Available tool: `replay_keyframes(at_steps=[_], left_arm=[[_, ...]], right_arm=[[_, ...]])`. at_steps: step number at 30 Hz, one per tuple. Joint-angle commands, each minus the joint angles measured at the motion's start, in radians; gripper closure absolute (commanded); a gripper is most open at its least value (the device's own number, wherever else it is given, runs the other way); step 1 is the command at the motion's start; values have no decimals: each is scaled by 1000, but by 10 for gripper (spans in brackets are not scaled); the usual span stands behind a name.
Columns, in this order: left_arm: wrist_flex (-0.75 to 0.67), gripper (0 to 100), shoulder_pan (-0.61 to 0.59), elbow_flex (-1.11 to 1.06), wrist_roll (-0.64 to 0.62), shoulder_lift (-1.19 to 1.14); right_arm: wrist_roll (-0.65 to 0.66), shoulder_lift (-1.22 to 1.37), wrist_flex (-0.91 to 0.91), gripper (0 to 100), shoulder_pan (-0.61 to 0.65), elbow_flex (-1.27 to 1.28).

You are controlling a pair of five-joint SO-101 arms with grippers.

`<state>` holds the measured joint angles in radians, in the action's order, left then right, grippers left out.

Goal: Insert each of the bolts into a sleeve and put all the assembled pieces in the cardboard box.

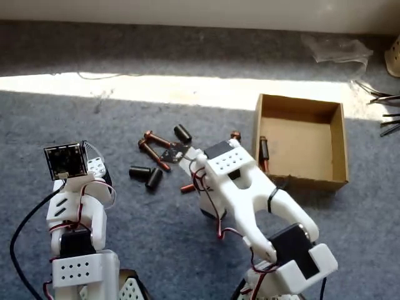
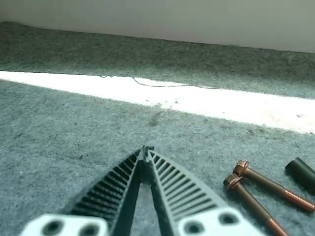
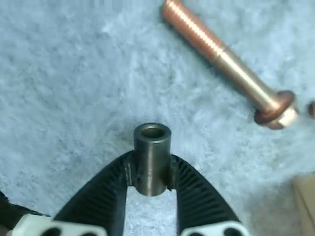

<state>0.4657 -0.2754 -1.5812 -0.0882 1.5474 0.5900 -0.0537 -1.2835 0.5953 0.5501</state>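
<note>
R hand clamps sleeve, bolt lying near on carpet

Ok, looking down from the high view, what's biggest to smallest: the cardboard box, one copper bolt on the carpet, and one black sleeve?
1. cardboard box, by far the largest.
2. copper bolt, longer but thinner than the sleeve.
3. black sleeve, the shortest.

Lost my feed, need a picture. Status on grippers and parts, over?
Left gripper shut, empty. Right gripper shut on a sleeve. Loose bolt on carpet just beyond it, nothing between. One piece in cardboard box.
</note>
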Motion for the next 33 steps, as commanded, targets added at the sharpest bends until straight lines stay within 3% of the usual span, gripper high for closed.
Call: replay_keyframes(at_steps=[1, 14, 17, 33], left_arm=[[-18, 989, -1, 8, 5, 12], [-18, 989, -1, 8, 5, 12], [-18, 989, -1, 8, 5, 12], [-11, 989, 27, 13, 9, 12]], right_arm=[[-18, -140, -84, 995, -5, -105], [-21, -676, -157, 995, -5, -157], [-107, -757, -142, 995, -12, -105], [-373, -1056, 314, 995, -105, 404]])
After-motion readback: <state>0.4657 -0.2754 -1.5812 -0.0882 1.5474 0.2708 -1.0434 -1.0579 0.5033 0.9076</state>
